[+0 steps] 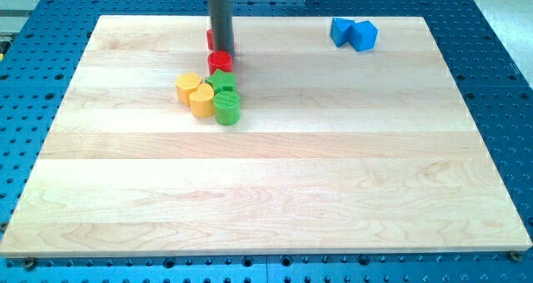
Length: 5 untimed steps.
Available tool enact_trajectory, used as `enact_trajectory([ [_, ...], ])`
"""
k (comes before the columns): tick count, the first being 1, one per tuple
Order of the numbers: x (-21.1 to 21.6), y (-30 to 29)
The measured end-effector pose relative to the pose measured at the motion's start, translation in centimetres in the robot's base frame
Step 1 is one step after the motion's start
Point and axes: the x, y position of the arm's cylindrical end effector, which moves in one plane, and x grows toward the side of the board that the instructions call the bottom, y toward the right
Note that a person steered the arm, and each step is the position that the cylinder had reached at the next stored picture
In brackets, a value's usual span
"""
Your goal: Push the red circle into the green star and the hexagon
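Keep tip (221, 52), gripperless and holding nothing, behind red circle (220, 61) near the top edge, pressing straight toward the bottom edge into green star (221, 81) and yellow hexagon (189, 86).

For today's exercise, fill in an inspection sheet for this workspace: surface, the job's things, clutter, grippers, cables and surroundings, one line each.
Surface: pale wooden board, flat.
Job's things: red circle block sits just above the green star block, apparently touching it; a yellow hexagon block lies to the star's left.
Clutter: yellow heart block and green round block packed in the same cluster; two blue blocks near the view's top right; a red block partly hidden behind the rod.
Grippers: none fitted; my tip stands just behind the red circle.
Cables: nothing seen.
Surroundings: blue perforated table around the board.
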Motion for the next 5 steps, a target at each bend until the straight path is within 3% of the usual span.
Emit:
enact_trajectory([
  [1,-1.3,8.3],
  [5,1.4,-1.4],
])
